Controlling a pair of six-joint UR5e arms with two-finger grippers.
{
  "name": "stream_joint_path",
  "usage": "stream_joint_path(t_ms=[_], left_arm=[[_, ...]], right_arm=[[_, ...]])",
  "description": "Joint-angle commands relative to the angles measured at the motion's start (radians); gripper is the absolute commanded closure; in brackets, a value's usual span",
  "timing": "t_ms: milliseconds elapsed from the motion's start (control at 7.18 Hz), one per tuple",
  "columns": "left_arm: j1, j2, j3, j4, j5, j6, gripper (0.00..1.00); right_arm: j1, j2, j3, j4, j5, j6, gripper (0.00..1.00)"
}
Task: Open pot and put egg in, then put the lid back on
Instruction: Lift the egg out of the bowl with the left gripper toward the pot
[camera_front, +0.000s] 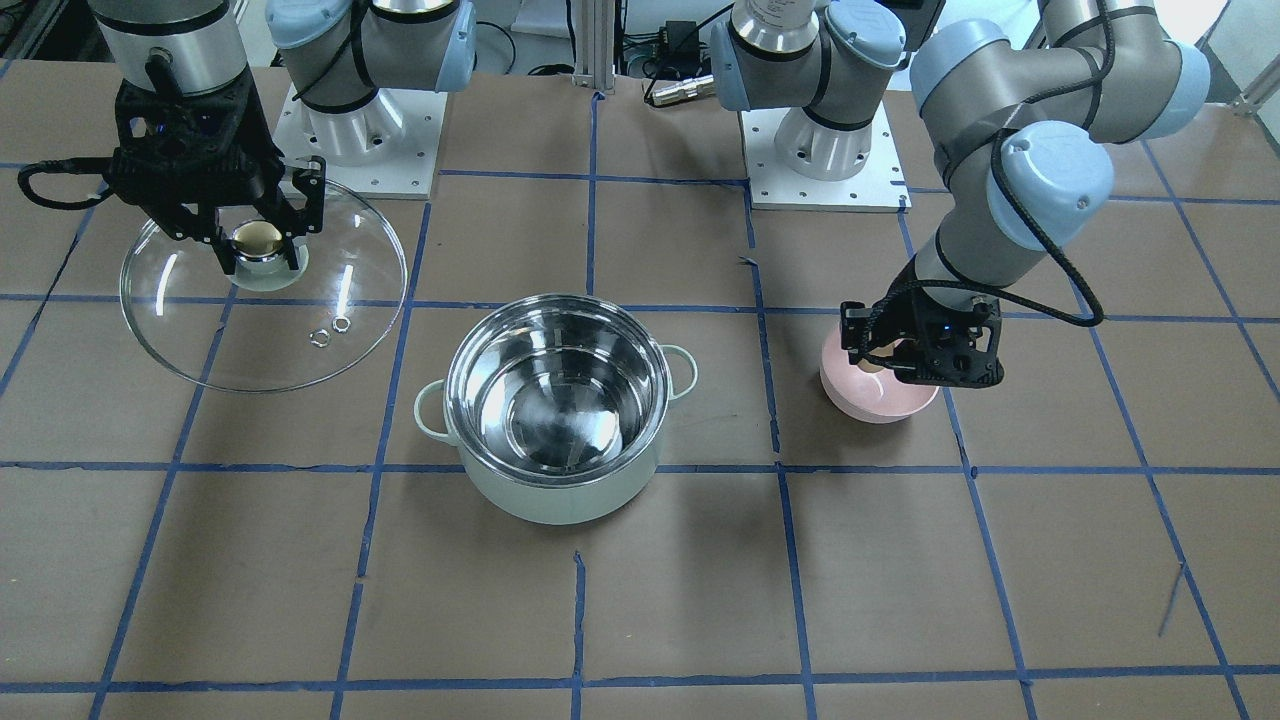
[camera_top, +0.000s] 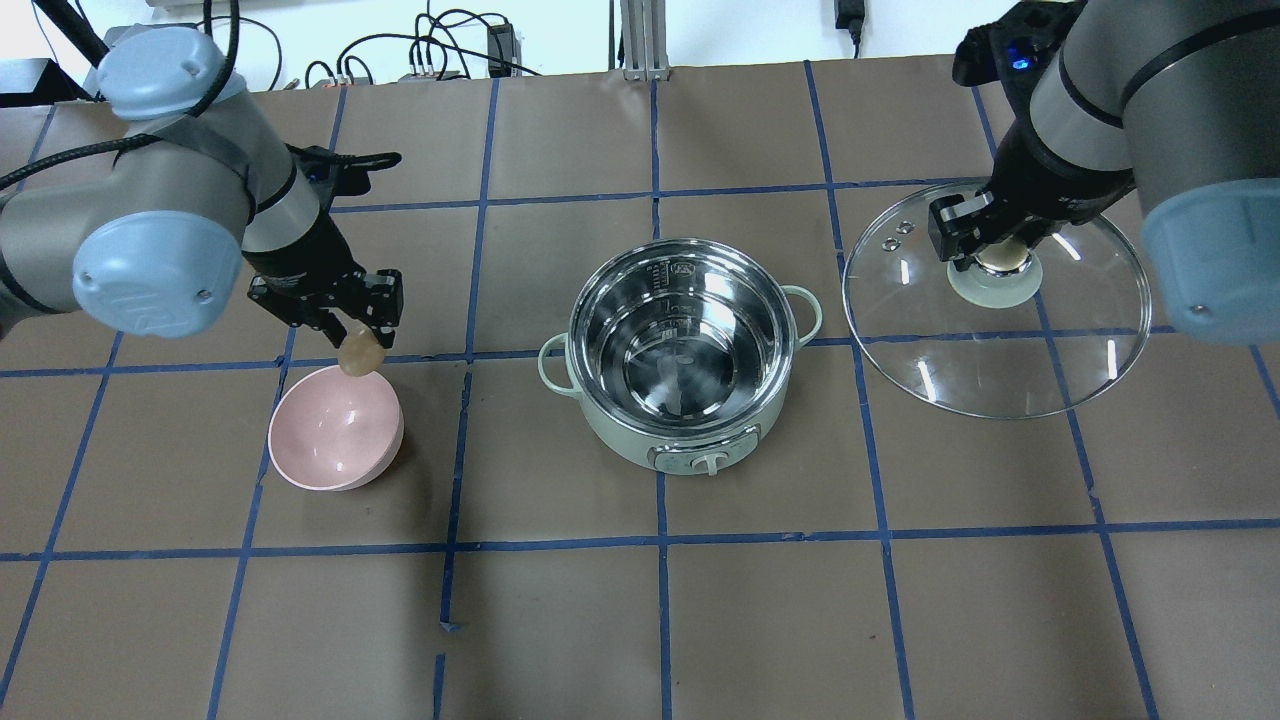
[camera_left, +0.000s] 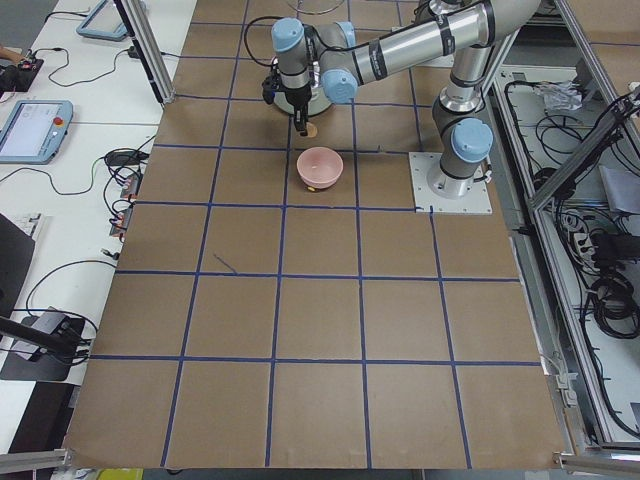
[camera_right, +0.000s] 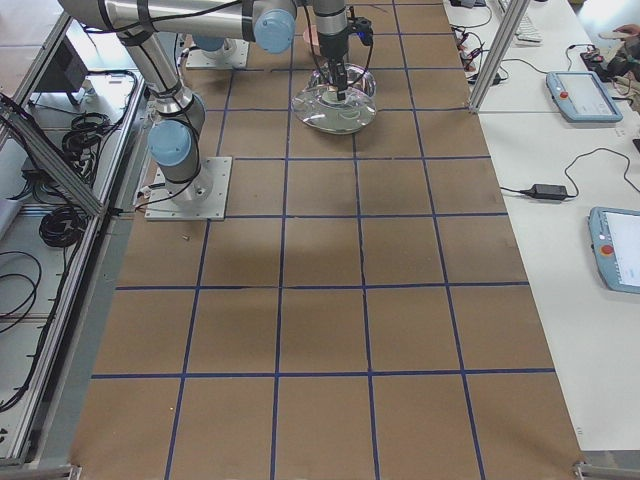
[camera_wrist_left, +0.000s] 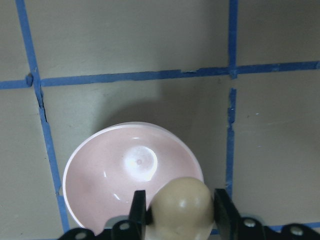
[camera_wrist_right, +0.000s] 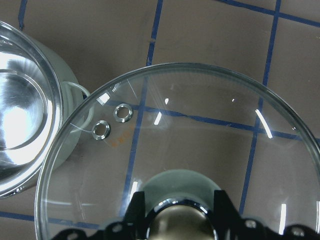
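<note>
The mint-green pot (camera_top: 628, 441) stands open at the table's middle, its steel inside empty; it also shows in the front view (camera_front: 550, 497). My left gripper (camera_top: 356, 340) is shut on the tan egg (camera_top: 359, 354) and holds it just above the far rim of the pink bowl. The left wrist view shows the egg (camera_wrist_left: 182, 207) between the fingers. My right gripper (camera_top: 993, 252) is shut on the golden knob of the glass lid (camera_top: 1000, 350) and holds the lid off to the pot's right. The lid (camera_wrist_right: 200, 135) fills the right wrist view, with the pot's edge (camera_wrist_right: 30, 115) at the left.
A pink bowl (camera_top: 335, 440) sits empty on the table to the pot's left, under the left gripper; it shows in the left wrist view (camera_wrist_left: 110, 170) too. The brown table surface carries a grid of blue tape. The arm bases (camera_front: 360, 140) stand at the robot's side.
</note>
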Motion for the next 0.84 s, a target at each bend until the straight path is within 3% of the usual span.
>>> stream_joint_path(t_ms=[0, 278, 696], left_arm=[[-0.183, -0.091, 0.152, 0.002, -0.005, -0.239, 0.99], [-0.326, -0.214, 0.312, 0.003, -0.047, -0.414, 0.99], [-0.421, -0.311, 0.322, 0.135, -0.103, -0.516, 0.98]], right_arm=[[0.0, 0.0, 0.0, 0.0, 0.0, 0.0, 0.7], [0.0, 0.0, 0.0, -0.001, 0.0, 0.0, 0.69], [0.0, 0.001, 0.0, -0.001, 0.0, 0.0, 0.69]])
